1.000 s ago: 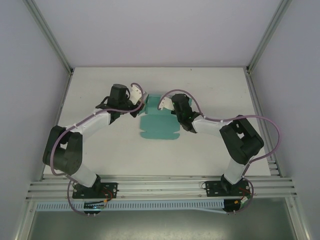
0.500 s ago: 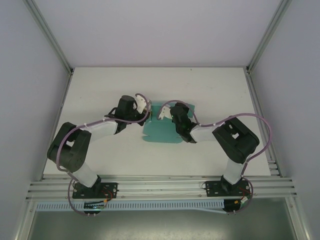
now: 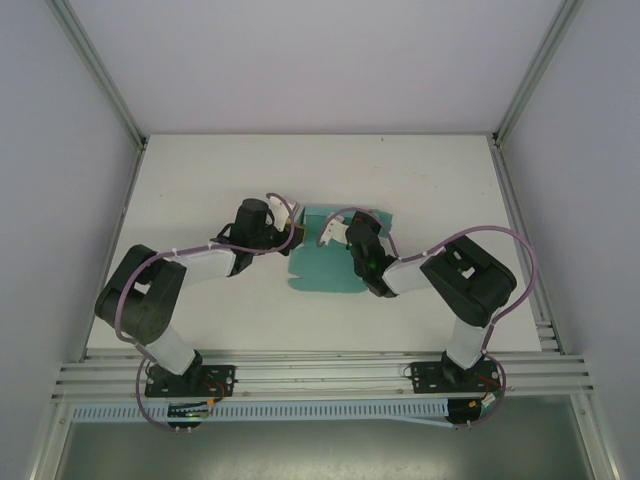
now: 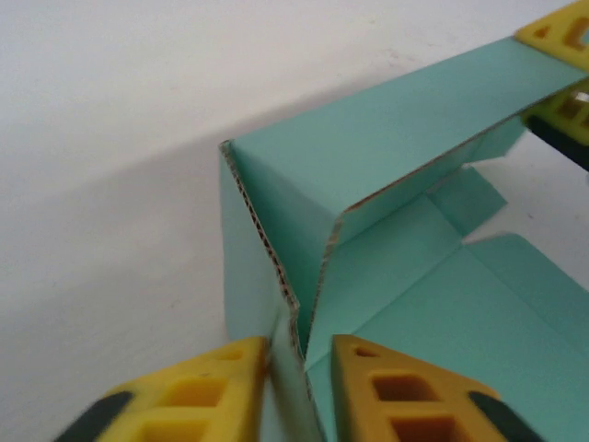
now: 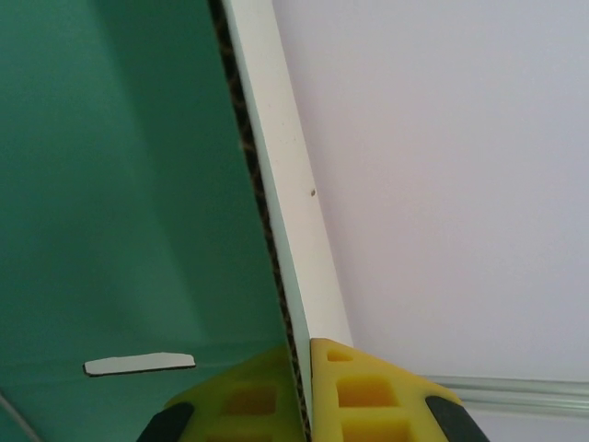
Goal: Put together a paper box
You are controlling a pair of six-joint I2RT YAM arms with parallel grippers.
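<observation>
The teal paper box (image 3: 322, 266) lies partly folded at mid-table, its base flat and its far panels raised. My left gripper (image 3: 292, 229) is at its far-left corner, and in the left wrist view this gripper (image 4: 296, 373) is partly open around a standing corrugated wall of the box (image 4: 368, 157). My right gripper (image 3: 333, 231) holds the far panel from the right. Its yellow fingers (image 5: 368, 396) pinch the panel edge (image 5: 276, 212), teal on one side, white on the other. The right gripper's fingertips (image 4: 560, 35) show at the panel's other end.
The white table (image 3: 200, 170) is bounded by grey walls and metal posts (image 3: 98, 70). A rail (image 3: 320, 372) with the arm bases runs along the near edge. Open table surface lies behind and on both sides of the box.
The left gripper has moved right and nearer, closing in on the box's left corner. The right arm has drawn in, and the box has shifted slightly toward the front.
</observation>
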